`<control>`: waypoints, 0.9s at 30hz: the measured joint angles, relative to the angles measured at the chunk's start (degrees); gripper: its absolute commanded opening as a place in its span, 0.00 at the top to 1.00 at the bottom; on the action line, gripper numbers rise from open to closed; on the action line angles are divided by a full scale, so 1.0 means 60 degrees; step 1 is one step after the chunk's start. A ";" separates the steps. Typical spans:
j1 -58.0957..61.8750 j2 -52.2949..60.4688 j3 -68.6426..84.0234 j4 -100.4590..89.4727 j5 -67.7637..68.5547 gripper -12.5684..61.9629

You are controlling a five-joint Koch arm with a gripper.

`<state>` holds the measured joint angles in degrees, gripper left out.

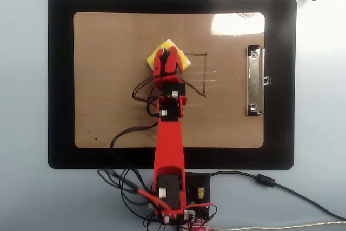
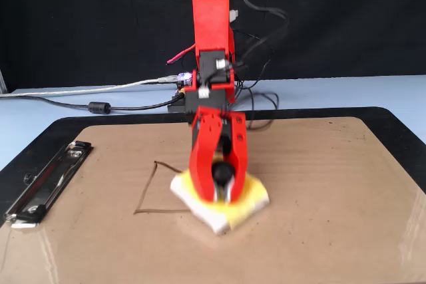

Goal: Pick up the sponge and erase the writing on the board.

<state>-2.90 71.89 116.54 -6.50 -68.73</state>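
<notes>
We see the red arm (image 1: 168, 133) stretched out from the near edge of the worktop over the board (image 1: 108, 79), its gripper (image 2: 220, 194) pointing down and closed around the black knob (image 2: 220, 172) of the sponge (image 2: 247, 197). The sponge, yellow with whitish edges, lies flat on the board near its middle, covering one end of the writing (image 1: 204, 77), a thin dark line.

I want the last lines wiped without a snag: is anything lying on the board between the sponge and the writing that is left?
Nothing visible: the gripper holds the sponge on the board, and the writing lies beside it across bare surface.
</notes>
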 measured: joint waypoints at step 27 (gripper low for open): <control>-0.0820 0.2798 0.1699 0.0952 -0.0176 0.94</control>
<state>-7.82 88.68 126.74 -0.79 -69.79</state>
